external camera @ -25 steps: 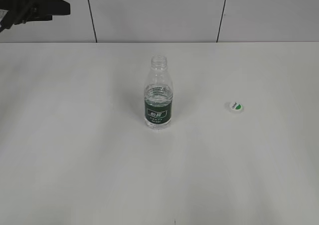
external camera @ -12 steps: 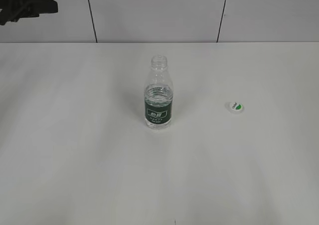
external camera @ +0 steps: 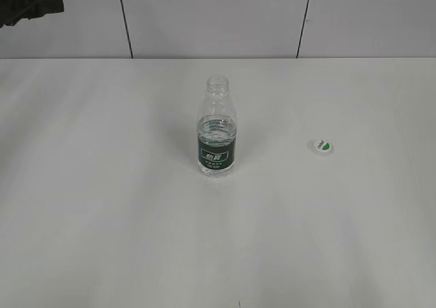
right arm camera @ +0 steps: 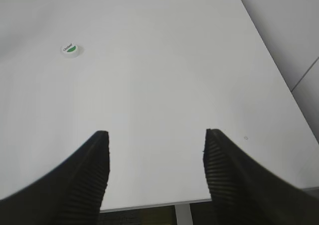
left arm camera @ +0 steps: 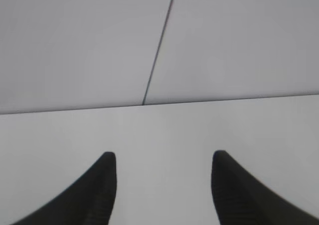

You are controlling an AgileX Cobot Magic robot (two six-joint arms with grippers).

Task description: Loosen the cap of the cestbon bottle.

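- Bottle upright mid table, neck uncapped
- Cap flat on table, well to bottle's right, apart from it
- L gripper jaws apart, holding nothing, facing wall
- R gripper jaws apart, holding nothing, over table edge, far from cap

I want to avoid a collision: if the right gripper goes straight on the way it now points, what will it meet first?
Probably only the bare table. The right gripper is open and empty; the cap lies well left of its line, though depth is hard to judge.
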